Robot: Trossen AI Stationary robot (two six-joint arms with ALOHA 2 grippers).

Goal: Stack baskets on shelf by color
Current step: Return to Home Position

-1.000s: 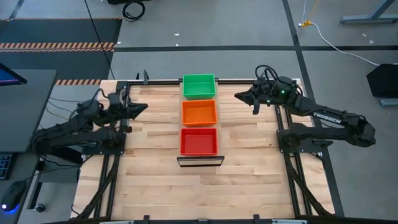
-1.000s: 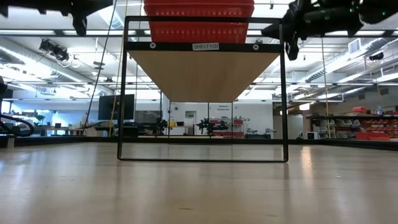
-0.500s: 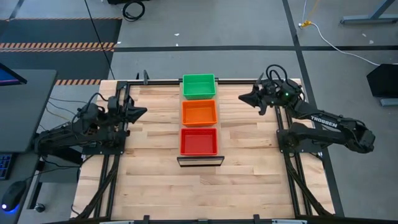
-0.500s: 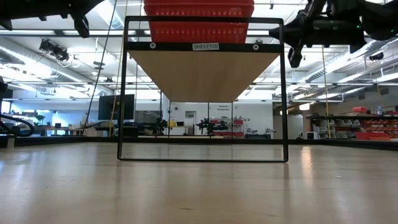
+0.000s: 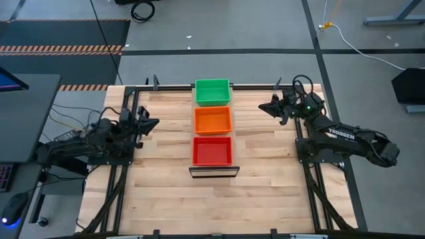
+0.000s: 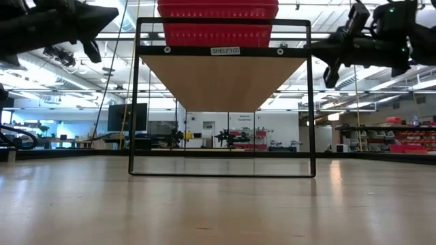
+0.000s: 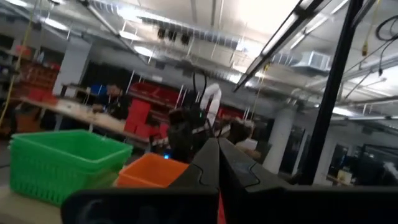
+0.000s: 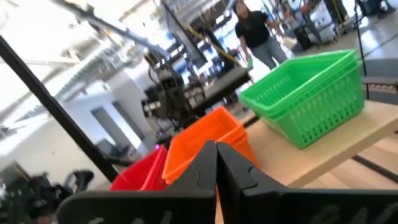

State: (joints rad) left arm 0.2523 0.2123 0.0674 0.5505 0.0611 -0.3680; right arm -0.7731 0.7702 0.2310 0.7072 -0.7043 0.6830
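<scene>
Near the left edge of the tabletop, the left end effector hangs in the air with its fingers pressed together, holding nothing. In the middle, the shelf carries three stacks in a row: the green baskets by the far edge, the orange baskets next, and the red baskets nearest the front. Near the right edge, the right end effector is clenched and empty too.

Shelf, green baskets, orange baskets, red baskets
</scene>
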